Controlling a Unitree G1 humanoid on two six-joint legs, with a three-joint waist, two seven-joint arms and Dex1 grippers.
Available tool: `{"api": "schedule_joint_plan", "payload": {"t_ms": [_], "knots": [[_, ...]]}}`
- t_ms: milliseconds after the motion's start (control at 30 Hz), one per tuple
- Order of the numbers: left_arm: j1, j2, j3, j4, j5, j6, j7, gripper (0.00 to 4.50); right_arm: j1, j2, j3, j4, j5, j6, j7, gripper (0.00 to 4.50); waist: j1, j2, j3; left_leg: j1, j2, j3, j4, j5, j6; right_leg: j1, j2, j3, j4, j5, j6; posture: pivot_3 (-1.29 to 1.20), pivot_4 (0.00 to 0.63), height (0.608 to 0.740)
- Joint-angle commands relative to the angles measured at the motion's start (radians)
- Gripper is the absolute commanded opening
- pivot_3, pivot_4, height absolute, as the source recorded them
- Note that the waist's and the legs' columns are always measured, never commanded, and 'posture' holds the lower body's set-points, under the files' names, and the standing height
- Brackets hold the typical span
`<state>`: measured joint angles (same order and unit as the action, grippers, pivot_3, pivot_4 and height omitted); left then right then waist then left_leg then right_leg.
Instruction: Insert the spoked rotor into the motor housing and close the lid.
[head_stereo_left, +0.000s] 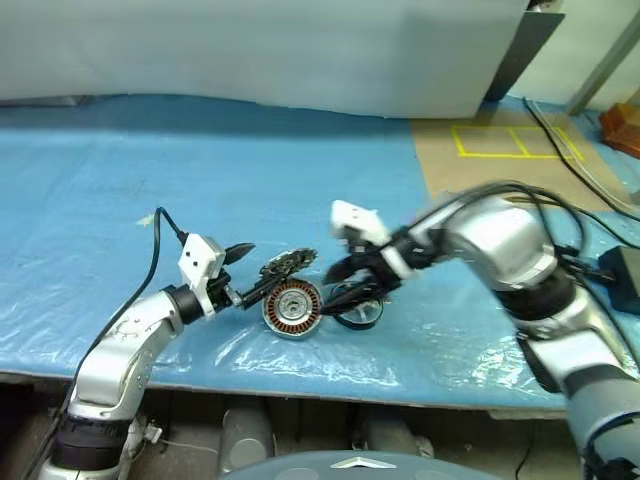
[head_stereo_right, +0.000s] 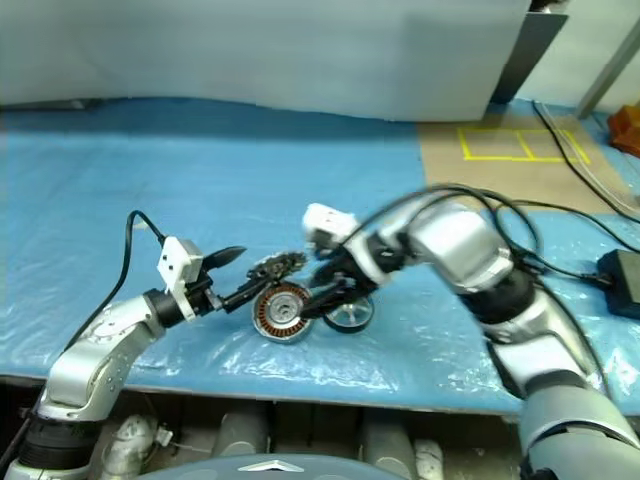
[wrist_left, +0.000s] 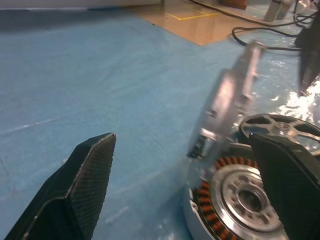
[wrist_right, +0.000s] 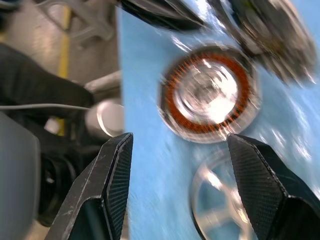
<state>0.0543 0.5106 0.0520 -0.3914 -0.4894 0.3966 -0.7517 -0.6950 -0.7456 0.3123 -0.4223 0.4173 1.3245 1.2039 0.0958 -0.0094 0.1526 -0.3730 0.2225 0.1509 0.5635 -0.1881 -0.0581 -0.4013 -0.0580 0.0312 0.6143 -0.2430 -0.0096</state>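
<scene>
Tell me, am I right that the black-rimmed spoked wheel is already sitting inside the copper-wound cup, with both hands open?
Not quite. The spoked rotor lies on the blue cover beside the motor housing, not inside it, as the right wrist view shows. Both hands are open.

A table (head_stereo_left: 200, 180) under blue sheeting carries the motor housing (head_stereo_left: 292, 308), spoked rotor (head_stereo_left: 360, 312) beside it (lower centre), and lid (head_stereo_left: 289, 264) tilted behind.

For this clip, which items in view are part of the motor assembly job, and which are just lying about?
Job items:
- motor housing, on the blue table cover
- spoked rotor, lying beside the housing
- lid, tilted up behind the housing

Lying about:
- yellow tape square on the brown board
- black cables
</scene>
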Motion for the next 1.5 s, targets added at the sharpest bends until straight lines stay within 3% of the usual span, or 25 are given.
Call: {"api": "schedule_joint_plan", "payload": {"t_ms": [33,133,267,467,733,933,1200,1433,1500], "knots": [[0.050,0.051,0.040,-0.119,-0.061,0.017,-0.045,4.50,0.164,0.007,-0.241,-0.113,0.061,-0.134,-0.063,3.13,0.000,0.002,0.001,0.000,0.000,0.000,-0.001,0.000,0.000,-0.001,0.001,0.000,0.000,0.000,0.000,0.00,0.150,0.740],[0.079,0.095,0.043,-0.161,-0.081,0.030,-0.075,4.50,0.352,0.090,-0.399,-0.167,0.087,-0.260,-0.149,3.13,-0.003,0.003,0.001,0.001,0.001,0.001,-0.001,0.000,0.000,-0.003,0.002,0.001,0.001,0.000,0.000,0.00,0.150,0.740],[0.079,0.121,-0.037,-0.192,-0.042,0.017,-0.102,4.50,0.556,0.106,-0.383,-0.161,0.005,-0.490,-0.209,3.13,-0.002,0.004,0.001,0.002,0.000,0.002,-0.001,0.000,0.000,-0.002,0.001,0.001,0.000,-0.003,-0.004,0.00,0.150,0.740],[0.084,0.148,-0.148,-0.178,0.010,-0.018,-0.164,4.50,0.615,0.134,-0.363,-0.206,0.100,-0.448,-0.266,3.13,-0.016,0.004,0.001,0.004,-0.001,0.003,-0.001,0.000,0.000,0.001,0.001,0.001,-0.004,-0.002,-0.003,0.00,0.150,0.740],[0.017,0.135,-0.146,-0.092,0.029,-0.045,-0.171,4.50,0.474,0.075,-0.286,-0.196,0.117,-0.430,-0.289,3.13,-0.025,0.004,0.001,0.004,-0.001,0.003,0.000,0.000,0.000,0.001,0.001,0.000,-0.004,0.000,0.000,0.00,0.150,0.740],[-0.042,0.129,-0.020,-0.061,-0.045,-0.017,-0.131,4.50,0.320,0.005,-0.307,-0.047,0.178,-0.408,-0.213,3.13,-0.026,0.004,0.001,0.005,-0.001,0.002,0.001,0.000,0.000,0.002,0.001,0.000,-0.002,0.000,0.000,0.00,0.150,0.740],[-0.071,0.197,0.167,-0.061,-0.103,0.044,-0.094,4.50,0.351,0.028,-0.243,-0.032,0.187,-0.453,-0.198,3.13,-0.025,0.004,0.001,0.003,-0.001,0.002,0.000,0.000,0.000,0.002,0.001,-0.001,-0.002,0.000,0.000,0.00,0.150,0.740],[-0.060,0.205,0.169,-0.040,-0.047,0.009,-0.076,4.50,0.321,0.030,-0.229,-0.006,0.187,-0.470,-0.194,3.13,-0.025,0.004,0.001,0.002,-0.001,0.002,0.001,0.000,0.000,0.001,0.001,-0.001,-0.002,0.000,0.000,0.00,0.150,0.740],[-0.043,0.195,0.169,-0.084,-0.093,0.048,-0.074,4.50,0.304,0.026,-0.240,-0.003,0.200,-0.458,-0.193,3.13,-0.025,0.004,0.001,0.003,-0.001,0.002,0.002,0.000,0.000,0.001,0.001,-0.001,-0.001,-0.001,-0.001,0.00,0.150,0.740]]}}
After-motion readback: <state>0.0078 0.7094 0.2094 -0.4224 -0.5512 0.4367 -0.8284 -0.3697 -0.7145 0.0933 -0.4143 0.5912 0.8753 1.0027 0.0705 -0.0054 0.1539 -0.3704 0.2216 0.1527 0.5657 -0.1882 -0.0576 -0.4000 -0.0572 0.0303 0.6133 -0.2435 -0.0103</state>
